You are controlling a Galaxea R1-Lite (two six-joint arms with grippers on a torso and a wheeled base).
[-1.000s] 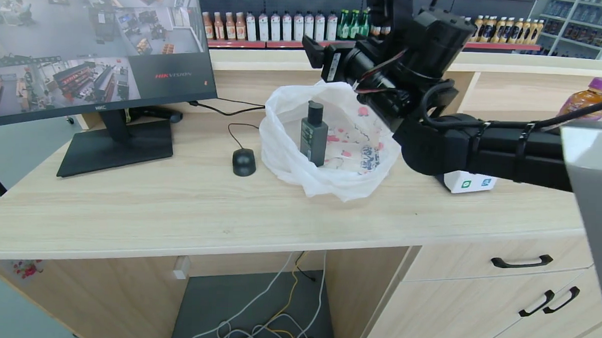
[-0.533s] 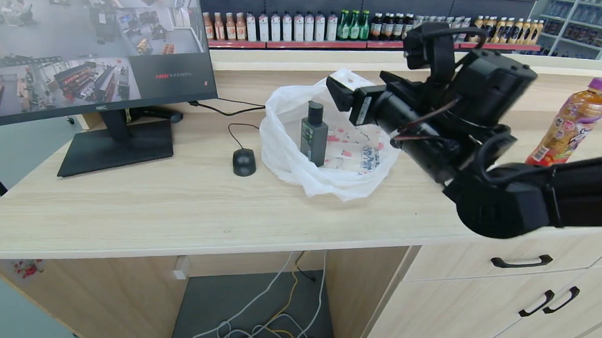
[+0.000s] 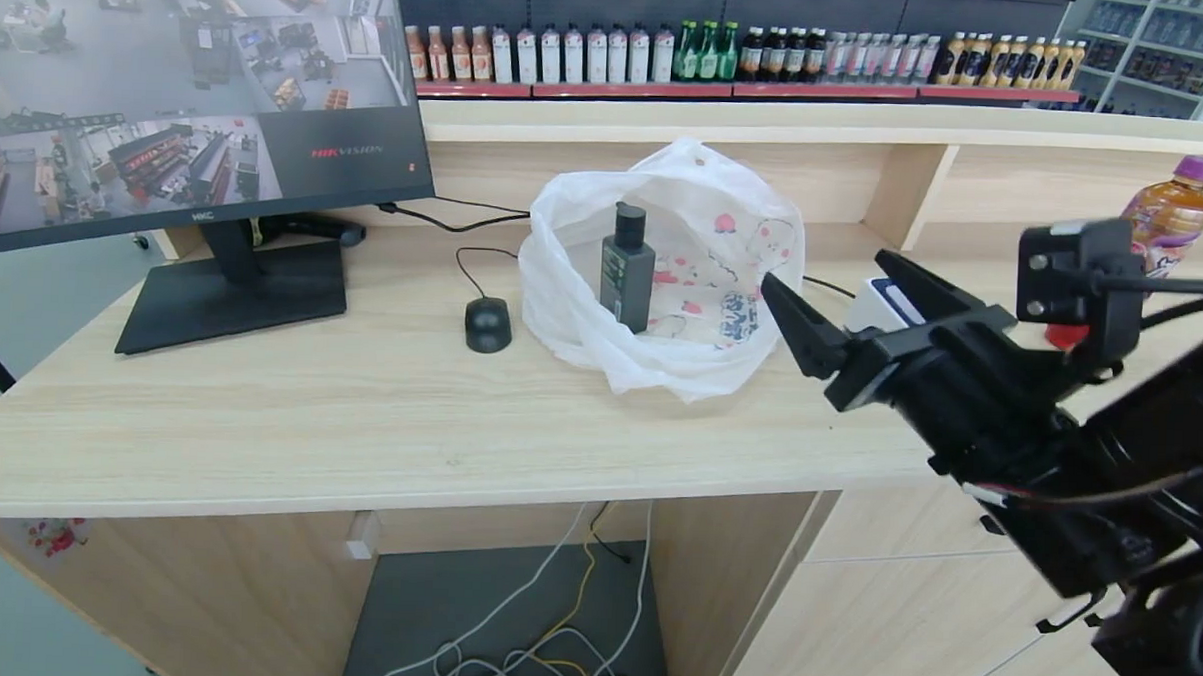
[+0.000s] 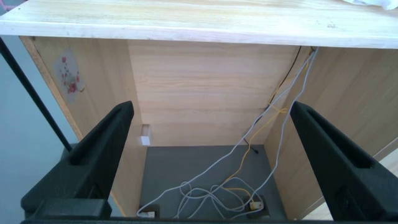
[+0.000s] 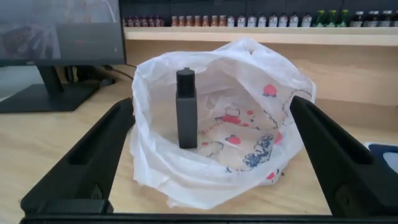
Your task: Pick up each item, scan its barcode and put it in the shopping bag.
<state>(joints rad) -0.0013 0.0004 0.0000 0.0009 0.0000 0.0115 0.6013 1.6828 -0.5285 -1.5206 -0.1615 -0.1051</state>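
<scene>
A white plastic shopping bag (image 3: 681, 356) with red and blue prints stands open on the wooden counter (image 3: 359, 410). A dark bottle (image 3: 627, 271) stands upright inside it; in the right wrist view the bag (image 5: 249, 155) and the bottle (image 5: 185, 109) lie straight ahead. My right gripper (image 3: 853, 305) hovers to the right of the bag, open and holding nothing (image 5: 211, 106). An orange drink bottle (image 3: 1164, 220) with a purple cap stands at the far right of the counter. My left gripper (image 4: 211, 149) is open in front of the counter's front edge, facing the space under it.
A monitor (image 3: 170, 93) on a black stand fills the counter's left, with a black mouse (image 3: 487, 324) beside the bag. A small white device (image 3: 875, 304) sits behind my right gripper. Cables (image 4: 249, 180) hang under the counter. Drawers (image 3: 893, 588) are at lower right.
My right arm has drawn back from above the bag, moving right, down and toward the counter's front. This uncovered the bag, the drink bottle and the white device. The bottle in the bag stayed put.
</scene>
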